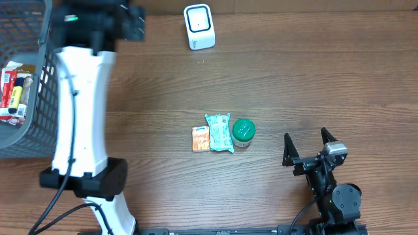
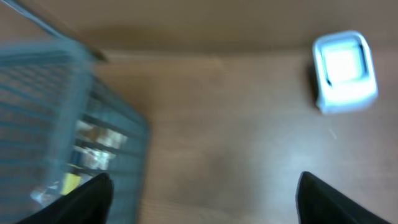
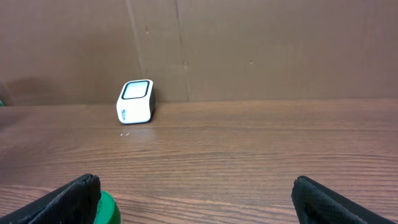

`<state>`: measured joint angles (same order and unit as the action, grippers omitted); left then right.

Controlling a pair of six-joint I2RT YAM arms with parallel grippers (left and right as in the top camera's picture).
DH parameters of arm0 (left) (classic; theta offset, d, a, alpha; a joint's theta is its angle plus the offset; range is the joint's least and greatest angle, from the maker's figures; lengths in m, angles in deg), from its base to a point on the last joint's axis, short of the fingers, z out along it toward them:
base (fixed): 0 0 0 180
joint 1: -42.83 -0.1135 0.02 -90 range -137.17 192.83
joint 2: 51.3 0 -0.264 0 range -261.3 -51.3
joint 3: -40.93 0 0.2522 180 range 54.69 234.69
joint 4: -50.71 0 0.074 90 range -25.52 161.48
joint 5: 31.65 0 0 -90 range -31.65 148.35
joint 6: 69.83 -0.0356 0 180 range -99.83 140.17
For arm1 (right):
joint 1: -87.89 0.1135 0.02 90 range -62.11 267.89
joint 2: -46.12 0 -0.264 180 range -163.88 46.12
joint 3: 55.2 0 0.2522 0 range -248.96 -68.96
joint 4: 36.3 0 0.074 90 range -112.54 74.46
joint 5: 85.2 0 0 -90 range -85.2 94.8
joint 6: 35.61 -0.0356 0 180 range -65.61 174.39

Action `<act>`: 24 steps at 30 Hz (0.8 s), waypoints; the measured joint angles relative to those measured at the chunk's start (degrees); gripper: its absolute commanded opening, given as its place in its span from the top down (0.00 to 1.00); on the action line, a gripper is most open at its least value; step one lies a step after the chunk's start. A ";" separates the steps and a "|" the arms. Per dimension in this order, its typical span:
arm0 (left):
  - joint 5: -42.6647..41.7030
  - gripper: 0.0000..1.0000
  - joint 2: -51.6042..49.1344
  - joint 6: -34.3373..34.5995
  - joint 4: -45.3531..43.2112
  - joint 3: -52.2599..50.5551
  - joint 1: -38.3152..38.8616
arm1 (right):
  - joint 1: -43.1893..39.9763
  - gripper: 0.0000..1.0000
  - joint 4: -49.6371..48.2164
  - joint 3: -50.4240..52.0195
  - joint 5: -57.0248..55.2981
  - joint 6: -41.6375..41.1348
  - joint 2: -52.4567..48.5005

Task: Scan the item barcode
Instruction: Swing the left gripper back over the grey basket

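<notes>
The white barcode scanner [image 1: 199,26] stands at the table's far edge; it also shows in the left wrist view [image 2: 345,71] and the right wrist view [image 3: 135,101]. Three items lie mid-table: an orange packet [image 1: 200,139], a teal packet [image 1: 219,132] and a green-lidded jar [image 1: 243,130]. My left gripper [image 2: 202,199] is open and empty, above the table between the basket and the scanner; its view is blurred. My right gripper [image 1: 305,136] is open and empty, just right of the jar [image 3: 109,208].
A grey mesh basket [image 1: 36,111] with several packaged goods [image 1: 13,88] stands at the far left, and its wall [image 2: 74,124] fills the left of the left wrist view. The white left arm [image 1: 81,98] reaches from the front edge towards the back. A brown wall stands behind the scanner.
</notes>
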<state>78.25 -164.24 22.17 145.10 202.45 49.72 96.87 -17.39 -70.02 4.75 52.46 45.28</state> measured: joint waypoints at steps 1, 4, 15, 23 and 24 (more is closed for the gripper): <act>0.13 0.11 0.07 -0.63 -0.55 1.05 -1.42 | 0.00 0.00 -0.02 0.00 0.00 0.00 0.00; 0.28 0.09 0.22 -3.26 -2.47 2.73 -7.85 | 0.00 0.00 0.02 0.00 0.02 0.00 0.00; -8.02 0.10 0.15 -6.95 -3.91 2.38 -29.42 | 0.00 0.00 -0.02 0.00 0.02 0.00 0.00; -15.72 0.09 -2.89 -7.13 -4.13 2.27 -40.81 | 0.02 0.00 0.00 0.00 0.00 -0.02 0.00; -16.20 0.09 -3.93 -7.13 -4.11 2.27 -41.48 | 0.00 0.00 0.00 0.00 0.02 0.02 0.00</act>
<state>62.05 -168.18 15.04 140.99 204.73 8.24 96.87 -17.39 -70.02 4.77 52.48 45.28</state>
